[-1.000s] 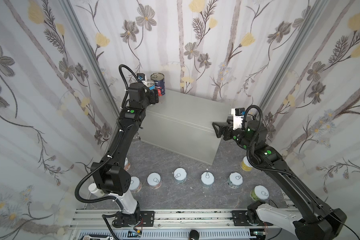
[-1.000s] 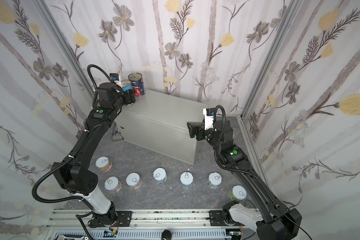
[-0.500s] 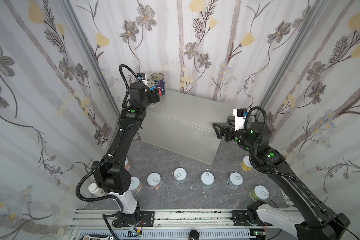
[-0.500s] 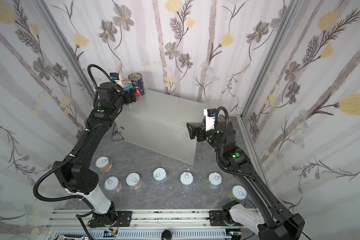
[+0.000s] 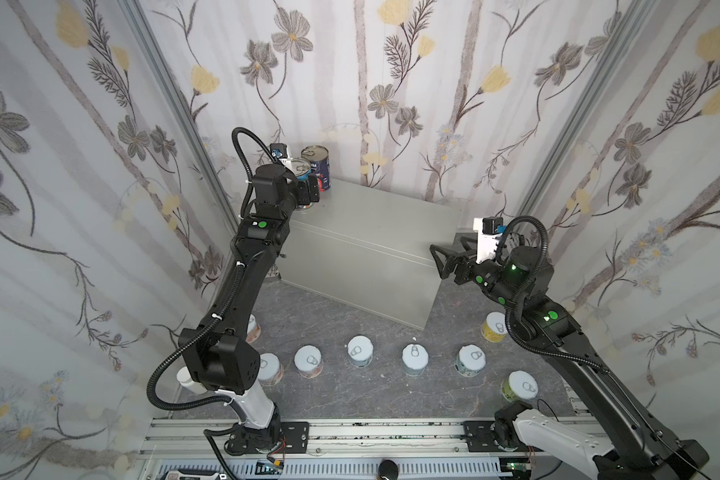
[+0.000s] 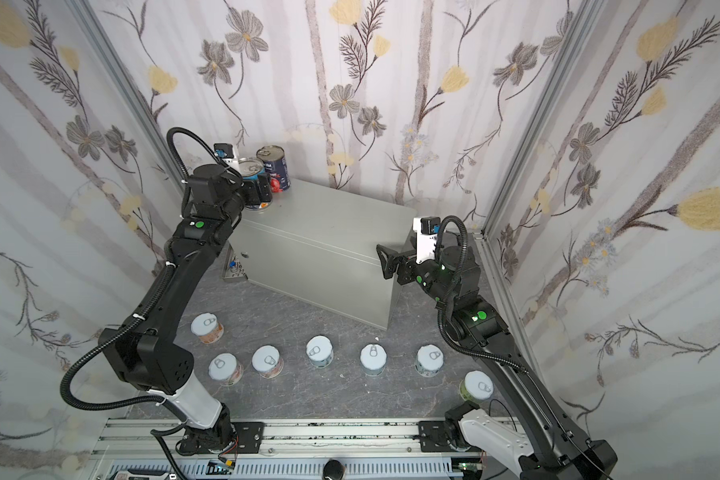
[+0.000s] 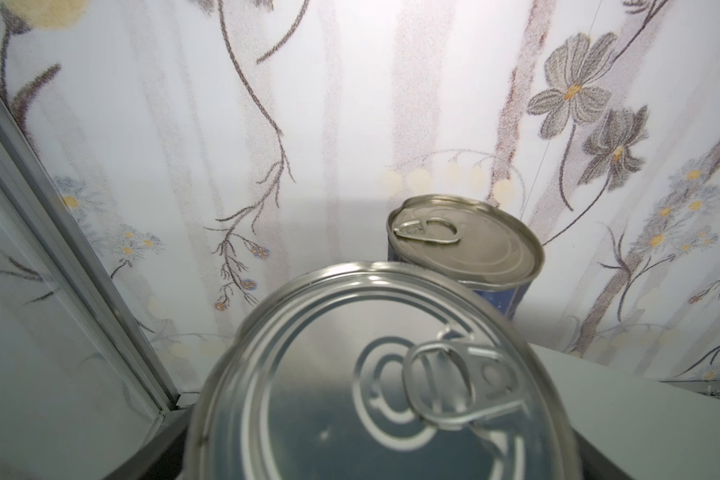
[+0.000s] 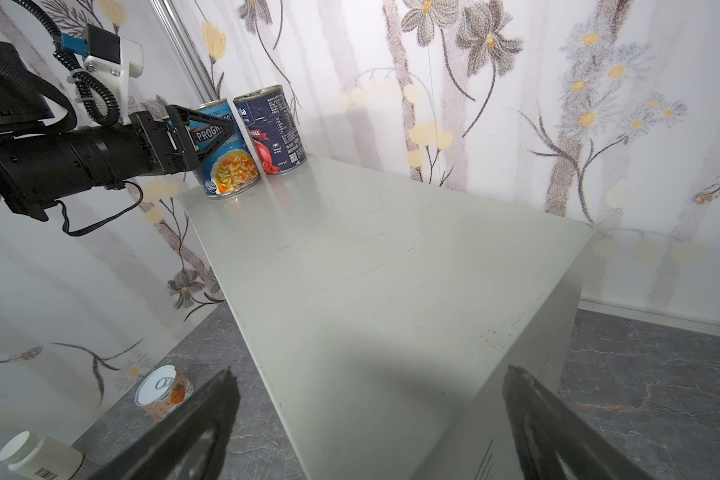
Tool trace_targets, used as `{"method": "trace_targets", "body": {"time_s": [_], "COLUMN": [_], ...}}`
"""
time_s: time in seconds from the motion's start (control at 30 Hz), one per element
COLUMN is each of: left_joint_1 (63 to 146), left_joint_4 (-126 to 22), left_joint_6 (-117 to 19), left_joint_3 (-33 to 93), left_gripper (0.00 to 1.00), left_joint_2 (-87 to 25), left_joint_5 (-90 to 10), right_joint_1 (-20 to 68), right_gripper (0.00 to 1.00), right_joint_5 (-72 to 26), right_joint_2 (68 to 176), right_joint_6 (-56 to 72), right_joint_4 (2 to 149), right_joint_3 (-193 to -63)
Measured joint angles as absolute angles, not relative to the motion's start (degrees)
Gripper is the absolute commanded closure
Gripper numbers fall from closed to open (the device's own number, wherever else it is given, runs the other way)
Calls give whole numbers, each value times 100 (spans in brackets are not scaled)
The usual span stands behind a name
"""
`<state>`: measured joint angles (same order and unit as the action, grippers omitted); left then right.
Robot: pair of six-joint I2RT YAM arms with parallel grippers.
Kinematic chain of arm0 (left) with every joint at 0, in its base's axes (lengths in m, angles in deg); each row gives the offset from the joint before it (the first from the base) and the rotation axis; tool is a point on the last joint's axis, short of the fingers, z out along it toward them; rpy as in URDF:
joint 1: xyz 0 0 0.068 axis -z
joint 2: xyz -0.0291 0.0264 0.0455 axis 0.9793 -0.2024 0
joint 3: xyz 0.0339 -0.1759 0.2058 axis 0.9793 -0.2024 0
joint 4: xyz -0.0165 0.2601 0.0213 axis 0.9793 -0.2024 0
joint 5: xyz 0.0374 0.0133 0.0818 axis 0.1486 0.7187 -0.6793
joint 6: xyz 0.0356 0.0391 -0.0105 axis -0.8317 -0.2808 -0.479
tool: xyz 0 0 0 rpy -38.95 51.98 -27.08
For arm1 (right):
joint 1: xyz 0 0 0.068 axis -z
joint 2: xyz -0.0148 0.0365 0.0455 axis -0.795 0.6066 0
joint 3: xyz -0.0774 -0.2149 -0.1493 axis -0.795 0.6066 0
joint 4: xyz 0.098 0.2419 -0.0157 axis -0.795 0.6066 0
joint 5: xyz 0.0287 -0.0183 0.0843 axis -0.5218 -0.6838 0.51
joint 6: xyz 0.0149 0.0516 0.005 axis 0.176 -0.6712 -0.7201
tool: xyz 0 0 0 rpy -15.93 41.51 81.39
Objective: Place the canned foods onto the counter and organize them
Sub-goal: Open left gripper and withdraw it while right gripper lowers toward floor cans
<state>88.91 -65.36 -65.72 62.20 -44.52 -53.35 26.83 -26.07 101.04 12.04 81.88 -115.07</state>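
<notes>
**Soup can at the counter's far left corner: release in hand**

We find the left gripper (image 6: 259, 192) straddling the Progresso soup can (image 8: 229, 166). The can stands upright at the far left corner of the counter (image 8: 371, 270), just beside the tomato can (image 8: 273, 133). Whether the fingers press the label or stand clear of it we cannot tell. We judge the step to be the release. The fingers should part fully, then the arm should draw straight back along its own line — no lift, no sideways sweep. The can sits close to the edge, and a brush could tip it off or knock it into its neighbour. At the counter's right end the right gripper (image 5: 440, 261) hangs empty, fingers spread wide.

Count:
- Two tall cans, both on the counter.
- Eight short pull-tab cans (image 5: 360, 351) on the marbled floor (image 5: 350, 399), the leftmost half hidden behind the left arm.
- One white pill bottle (image 8: 38, 459), also on the floor.
- One counter.
</notes>
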Motion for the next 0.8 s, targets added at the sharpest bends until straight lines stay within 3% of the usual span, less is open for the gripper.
{"method": "trace_targets", "body": {"time_s": [0.8], "left_joint_1": [8911], "left_joint_4": [-6627], "left_joint_6": [-6061], "left_joint_3": [4941], "left_gripper": [0], "left_joint_2": [-2022], "left_joint_5": [-5108], "right_joint_1": [2683], "right_gripper": [0], "right_joint_5": [-3254], "right_joint_2": [8733], "right_joint_6": [894], "right_joint_4": [8920], "right_joint_3": [-11424]}}
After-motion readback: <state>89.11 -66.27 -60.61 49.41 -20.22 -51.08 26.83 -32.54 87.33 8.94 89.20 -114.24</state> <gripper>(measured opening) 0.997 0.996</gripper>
